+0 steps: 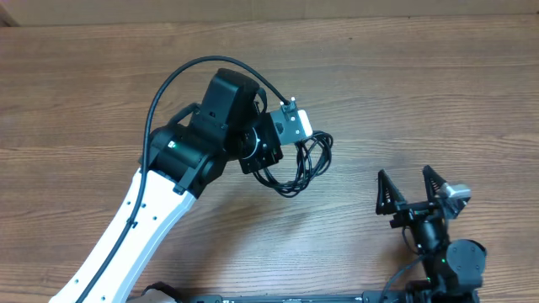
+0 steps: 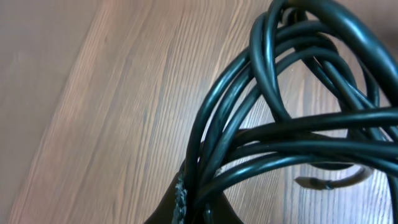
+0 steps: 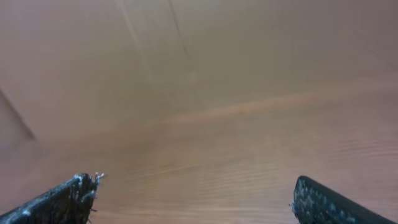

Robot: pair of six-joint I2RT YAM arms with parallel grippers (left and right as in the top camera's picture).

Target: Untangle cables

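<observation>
The cables (image 1: 301, 164) are a tangled bundle of thin black loops hanging from my left gripper (image 1: 269, 164) at the table's middle. In the left wrist view the loops (image 2: 280, 106) fill the right side, and the jaws (image 2: 196, 208) are shut on several strands at the bottom. A light plug tip (image 2: 323, 182) shows under the loops. My right gripper (image 1: 411, 183) is open and empty at the front right, well apart from the bundle. The right wrist view shows its two fingertips (image 3: 196, 199) wide apart over bare wood, with no cable in sight.
The wooden table (image 1: 421, 76) spans the whole view. The left arm's own thicker black cable (image 1: 181, 76) arcs over its wrist. The right arm's wrist shows at the front right edge.
</observation>
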